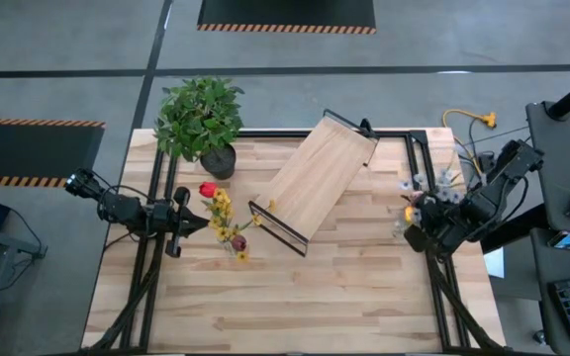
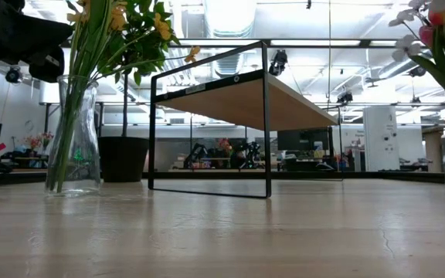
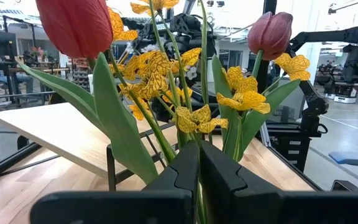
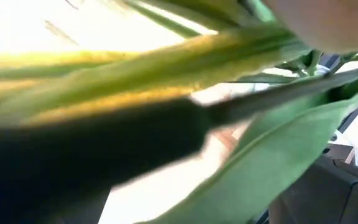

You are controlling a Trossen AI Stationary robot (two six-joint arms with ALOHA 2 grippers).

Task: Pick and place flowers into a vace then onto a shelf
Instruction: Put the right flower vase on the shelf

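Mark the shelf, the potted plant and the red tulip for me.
shelf (image 1: 317, 180), high view, middle of its pale wood board.
potted plant (image 1: 200, 116), high view, its leafy crown.
red tulip (image 3: 74, 25), left wrist view, the blossom.

Grey floor (image 1: 57, 49) (hazard-striped mats (image 1: 285, 14)) under bright ceiling lights (image 2: 230, 15).

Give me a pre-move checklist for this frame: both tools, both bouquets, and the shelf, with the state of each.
1. Left tool shut, just short of the left vase: ok.
2. Flowers standing in that vase, red and yellow blooms up: ok.
3. Right tool open at the right bouquet: ok; whether it touches the stems, cannot tell.
4. Shelf lying askew, at an angle to the table edges: not ok.
5. Shelf top bare to take a vase: ok.
6. Potted plant apart from both arms: ok.
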